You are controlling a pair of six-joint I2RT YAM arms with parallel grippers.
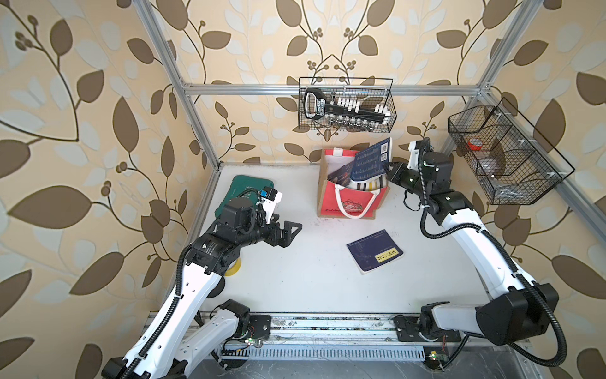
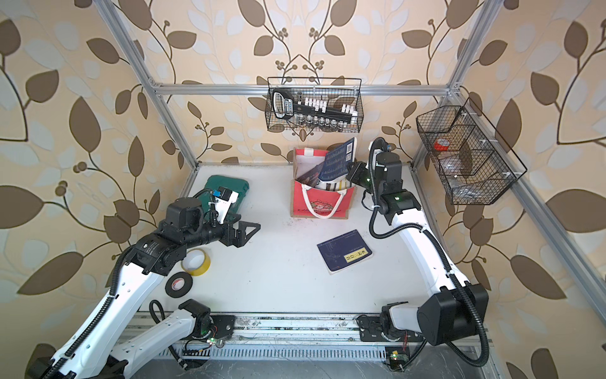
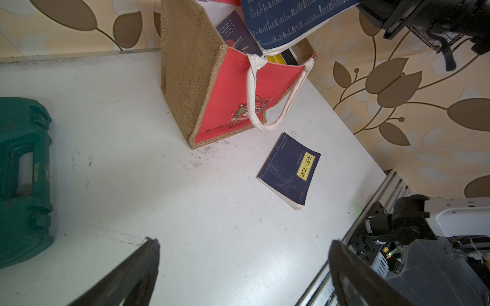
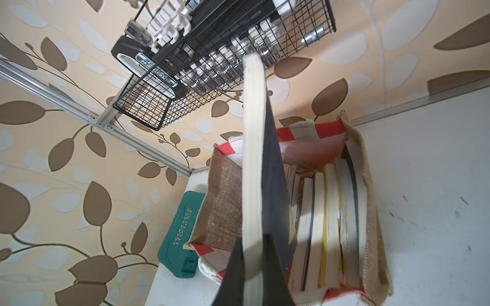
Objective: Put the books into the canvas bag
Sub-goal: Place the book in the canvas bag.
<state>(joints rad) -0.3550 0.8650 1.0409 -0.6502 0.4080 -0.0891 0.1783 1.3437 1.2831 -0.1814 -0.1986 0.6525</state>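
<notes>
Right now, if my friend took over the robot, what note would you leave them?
Left claw: open, empty, above the table.
Right claw: shut on a navy book, held tilted at the mouth of the canvas bag.
Done: several books stand inside the bag.
Left: drop this one in, then bag the labelled book lying flat on the table in front of the bag.

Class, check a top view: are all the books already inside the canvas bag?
No, a navy book lies flat on the table, in front of the canvas bag and apart from it.
</notes>
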